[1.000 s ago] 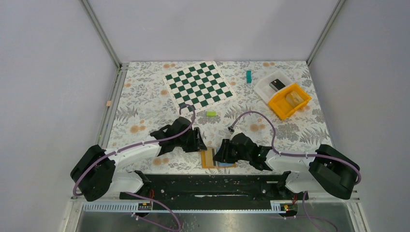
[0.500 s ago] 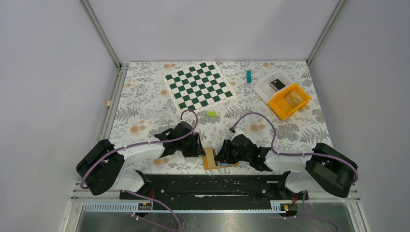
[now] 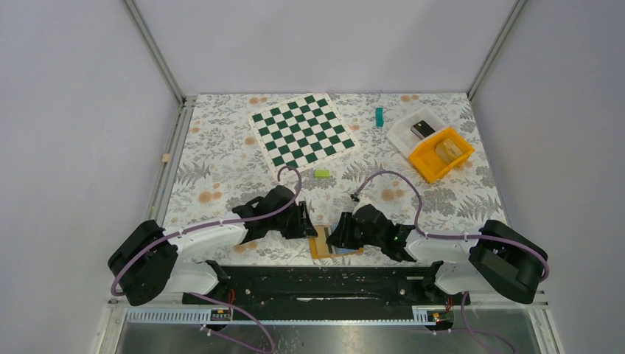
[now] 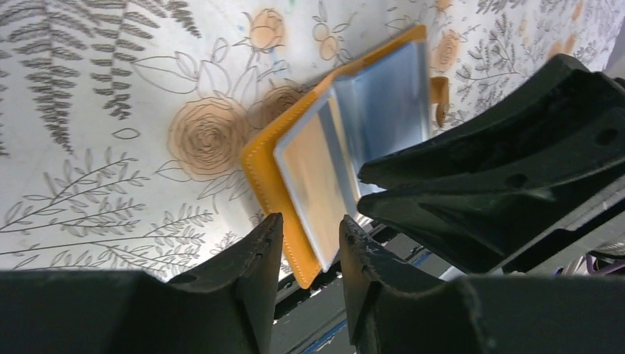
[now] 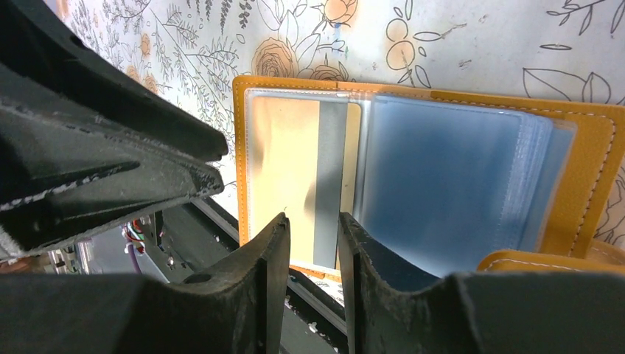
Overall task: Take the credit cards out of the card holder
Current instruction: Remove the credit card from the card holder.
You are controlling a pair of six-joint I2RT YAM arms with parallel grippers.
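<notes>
Card holder (image 3: pixel 318 245): lies open on the table (image 3: pixel 221 162), at its 6 o'clock edge, long axis 9-to-3.
Credit cards (image 5: pixel 442 192): one tan with a grey stripe, one light blue, in its sleeves.
Right end effector (image 5: pixel 309 221): fingers narrowly apart, over the holder; nearer.
Left end effector (image 4: pixel 308 221): narrowly apart; holder at its 4 o'clock.

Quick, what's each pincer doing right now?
Left pincer: nearly closed at the card holder edge; grip cannot be told.
Right pincer: nearly closed over the card holder; grip cannot be told.
</notes>
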